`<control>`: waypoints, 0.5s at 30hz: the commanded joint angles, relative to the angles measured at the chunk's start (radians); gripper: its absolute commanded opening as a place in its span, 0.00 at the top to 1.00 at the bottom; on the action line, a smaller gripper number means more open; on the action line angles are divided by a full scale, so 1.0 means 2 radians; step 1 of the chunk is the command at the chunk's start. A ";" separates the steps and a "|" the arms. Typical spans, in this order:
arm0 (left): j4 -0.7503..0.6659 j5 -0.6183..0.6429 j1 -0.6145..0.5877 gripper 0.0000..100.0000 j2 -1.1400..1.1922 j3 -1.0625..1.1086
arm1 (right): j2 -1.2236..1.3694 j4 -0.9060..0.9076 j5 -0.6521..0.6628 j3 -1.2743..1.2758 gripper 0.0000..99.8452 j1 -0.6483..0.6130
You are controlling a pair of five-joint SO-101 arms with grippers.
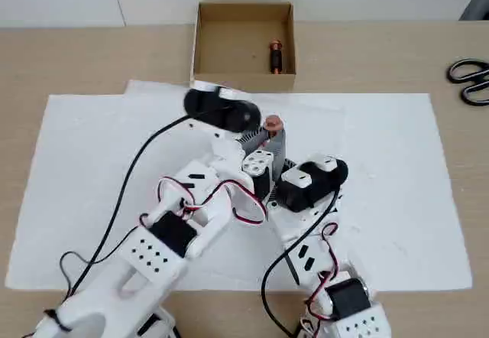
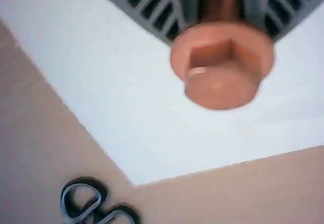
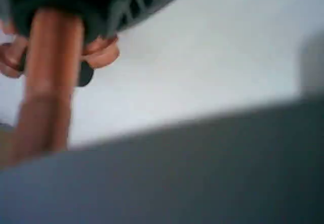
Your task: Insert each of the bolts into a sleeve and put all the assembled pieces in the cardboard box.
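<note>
One bolt [image 2: 220,67] sits clamped in L gripper [image 2: 220,1] jaws over paper sheet [image 1: 382,200] ctr, cardboard box [image 1: 205,47] at 12 o'clock; R gripper [image 1: 276,154] state can't be told.

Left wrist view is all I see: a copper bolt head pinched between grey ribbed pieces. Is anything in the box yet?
Observer: Yes, the high view shows one assembled piece lying in the cardboard box.
Operator: Where is my bolt?
Observer: That bolt hangs over the white sheet, near its edge toward the box.
Operator: Is the other arm near?
Observer: The right arm sits close beside it; its wrist view shows a copper shank sticking out of a dark collar.
</note>
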 commanded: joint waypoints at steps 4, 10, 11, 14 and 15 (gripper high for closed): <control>0.005 0.003 -0.002 0.99 0.006 -0.032 | -0.010 -0.010 0.004 0.004 1.00 -0.002; 0.025 0.003 -0.002 0.99 0.005 -0.032 | -0.010 -0.010 0.004 0.004 1.00 -0.002; 0.034 0.004 -0.001 0.99 0.005 -0.033 | -0.010 -0.010 0.004 0.004 1.00 -0.002; 0.051 0.004 -0.001 0.99 0.005 -0.035 | -0.010 -0.010 0.004 0.004 1.00 -0.002; 0.052 0.005 0.000 0.99 0.005 -0.035 | -0.010 -0.010 0.004 0.004 1.00 -0.002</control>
